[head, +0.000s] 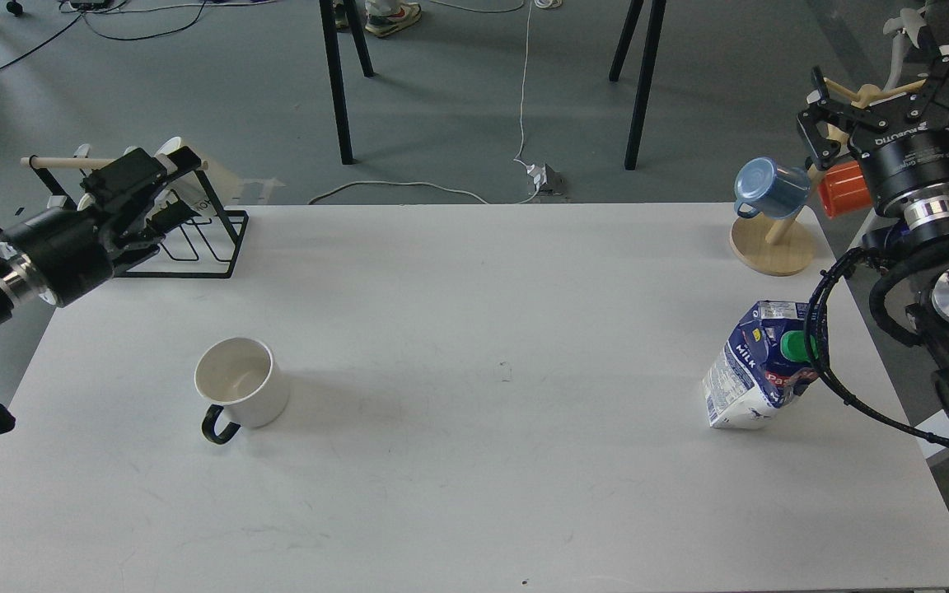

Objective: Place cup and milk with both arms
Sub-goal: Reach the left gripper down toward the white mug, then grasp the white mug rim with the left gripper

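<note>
On the table, cup and milk stand free; both claws are open.

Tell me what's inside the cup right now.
The cup looks empty: its cream inner wall and bottom show, with nothing in it. The near inner wall is hidden by the rim.

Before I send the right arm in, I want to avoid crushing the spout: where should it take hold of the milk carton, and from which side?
Probably the flat body of the milk carton below the gable, across two opposite panels. It stands upright near the table's right edge, green cap on top, so the right gripper, now raised beyond it, should come in level from the right.
</note>
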You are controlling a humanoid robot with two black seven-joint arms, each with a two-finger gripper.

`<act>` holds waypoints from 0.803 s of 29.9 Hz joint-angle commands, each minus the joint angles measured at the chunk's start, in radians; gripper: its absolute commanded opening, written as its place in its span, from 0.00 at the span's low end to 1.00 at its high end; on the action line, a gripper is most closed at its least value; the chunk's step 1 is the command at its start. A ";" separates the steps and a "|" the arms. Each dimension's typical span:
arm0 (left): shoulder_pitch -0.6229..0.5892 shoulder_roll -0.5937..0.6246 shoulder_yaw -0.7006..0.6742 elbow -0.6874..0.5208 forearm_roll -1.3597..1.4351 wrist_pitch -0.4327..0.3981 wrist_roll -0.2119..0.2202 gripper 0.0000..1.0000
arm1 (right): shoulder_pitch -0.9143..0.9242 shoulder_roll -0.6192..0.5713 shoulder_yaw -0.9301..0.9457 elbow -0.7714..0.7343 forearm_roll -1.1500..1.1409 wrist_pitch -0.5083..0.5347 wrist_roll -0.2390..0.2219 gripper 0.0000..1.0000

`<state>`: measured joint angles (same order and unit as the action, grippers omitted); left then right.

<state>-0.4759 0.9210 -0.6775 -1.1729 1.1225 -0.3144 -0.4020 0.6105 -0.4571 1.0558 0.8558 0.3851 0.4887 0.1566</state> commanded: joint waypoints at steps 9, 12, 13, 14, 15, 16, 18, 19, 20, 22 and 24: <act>0.071 -0.008 0.098 0.013 0.839 0.288 0.005 0.83 | 0.000 -0.021 0.012 -0.003 0.000 0.000 0.000 0.99; 0.071 -0.016 0.139 0.045 0.934 0.313 0.009 0.78 | -0.001 -0.021 0.012 -0.003 0.000 0.000 0.000 0.99; 0.071 -0.027 0.147 0.059 0.945 0.314 0.011 0.77 | -0.002 -0.021 0.012 -0.003 0.000 0.000 0.000 0.99; 0.069 -0.045 0.153 0.073 0.945 0.314 0.011 0.75 | -0.002 -0.020 0.012 -0.003 0.001 0.000 0.000 0.99; 0.069 -0.059 0.154 0.085 0.945 0.314 0.009 0.73 | -0.002 -0.020 0.012 -0.003 0.000 0.000 0.000 0.99; 0.069 -0.070 0.154 0.097 0.947 0.314 0.009 0.70 | -0.002 -0.018 0.012 -0.003 0.000 0.000 0.000 0.99; 0.071 -0.082 0.164 0.122 0.947 0.314 0.009 0.65 | -0.002 -0.017 0.012 -0.004 0.000 0.000 0.000 0.99; 0.071 -0.090 0.170 0.133 0.947 0.314 0.009 0.63 | -0.002 -0.017 0.012 -0.004 0.000 0.000 0.000 0.99; 0.069 -0.100 0.179 0.143 0.947 0.316 0.011 0.63 | -0.002 -0.017 0.012 -0.004 0.000 0.000 0.000 0.99; 0.068 -0.122 0.182 0.163 0.947 0.316 0.012 0.63 | -0.002 -0.014 0.012 -0.006 0.000 0.000 0.000 0.99; 0.066 -0.129 0.182 0.179 0.947 0.316 0.011 0.54 | -0.002 -0.014 0.012 -0.007 0.000 0.000 0.000 0.99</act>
<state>-0.4058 0.8084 -0.4988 -1.0181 2.0694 0.0013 -0.3906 0.6090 -0.4723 1.0677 0.8507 0.3850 0.4887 0.1565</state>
